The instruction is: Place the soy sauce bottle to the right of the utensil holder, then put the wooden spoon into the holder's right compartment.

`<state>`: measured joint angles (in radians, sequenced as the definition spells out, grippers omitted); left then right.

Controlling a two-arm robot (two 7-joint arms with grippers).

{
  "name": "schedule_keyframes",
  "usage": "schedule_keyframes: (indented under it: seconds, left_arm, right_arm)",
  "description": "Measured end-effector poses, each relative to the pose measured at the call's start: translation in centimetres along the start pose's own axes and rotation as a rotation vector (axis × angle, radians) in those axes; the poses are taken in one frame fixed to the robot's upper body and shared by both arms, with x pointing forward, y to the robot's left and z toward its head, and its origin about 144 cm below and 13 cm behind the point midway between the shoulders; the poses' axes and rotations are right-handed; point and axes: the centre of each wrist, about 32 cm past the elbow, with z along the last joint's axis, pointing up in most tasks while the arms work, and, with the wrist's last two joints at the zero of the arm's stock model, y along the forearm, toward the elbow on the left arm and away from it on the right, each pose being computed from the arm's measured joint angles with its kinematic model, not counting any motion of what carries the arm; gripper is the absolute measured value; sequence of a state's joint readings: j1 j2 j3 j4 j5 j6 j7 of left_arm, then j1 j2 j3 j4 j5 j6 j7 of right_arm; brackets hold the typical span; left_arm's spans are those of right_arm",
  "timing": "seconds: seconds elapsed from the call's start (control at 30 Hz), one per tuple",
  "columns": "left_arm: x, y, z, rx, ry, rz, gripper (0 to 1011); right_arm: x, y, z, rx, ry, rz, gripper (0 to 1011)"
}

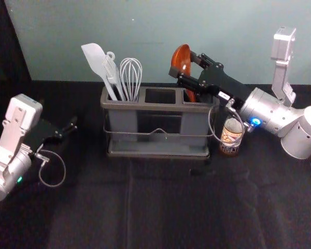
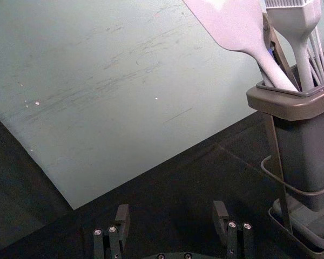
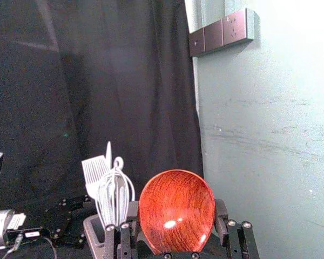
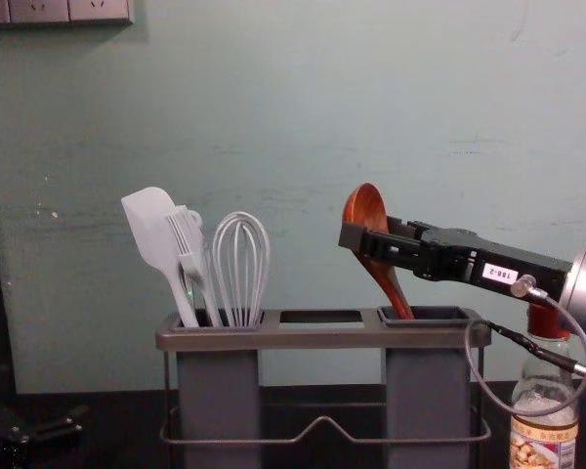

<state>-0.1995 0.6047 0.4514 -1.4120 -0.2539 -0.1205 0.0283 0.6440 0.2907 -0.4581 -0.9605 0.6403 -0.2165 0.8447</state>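
My right gripper [image 1: 185, 66], midway between fingertips in the right wrist view [image 3: 177, 216], is shut on the bowl of the wooden spoon [image 1: 182, 58]. The spoon [image 4: 383, 269] tilts, its handle running down into the right compartment [image 4: 428, 315] of the utensil holder [image 1: 158, 153]; the handle's lower end is hidden inside. Upright to the holder's right is the soy sauce bottle [image 1: 230, 136], partly covered by my right arm and its cable in the chest view [image 4: 544, 440]. Off the holder's left side, my left gripper [image 1: 72, 125] is open and empty in its wrist view [image 2: 171, 216].
A white spatula [image 4: 154, 234], a brush [image 4: 188, 244] and a whisk [image 4: 241, 264] stand in the holder's left compartment. Behind the table rises a pale wall [image 1: 160, 31]. The right arm's cable [image 4: 479, 363] loops beside the holder's right end, by the bottle.
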Motion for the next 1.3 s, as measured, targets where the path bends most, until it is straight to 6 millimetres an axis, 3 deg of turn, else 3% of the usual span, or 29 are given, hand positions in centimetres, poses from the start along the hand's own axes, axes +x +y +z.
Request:
schedule_keyframes:
  seconds: [0.5,0.77,1.3]
  left_arm:
    - [0.00,0.00,0.00,0.000,0.000,0.000,1005]
    - [0.00,0.00,0.00,0.000,0.000,0.000,1005]
    - [0.00,0.00,0.00,0.000,0.000,0.000,1005]
  right_arm:
    - [0.00,0.03,0.02,-0.002,0.001,0.002,840]
    - [0.01,0.06,0.06,-0.003,0.001,0.001,1004]
    - [-0.11,-0.05,0.39,0.000,-0.009,0.008,1004]
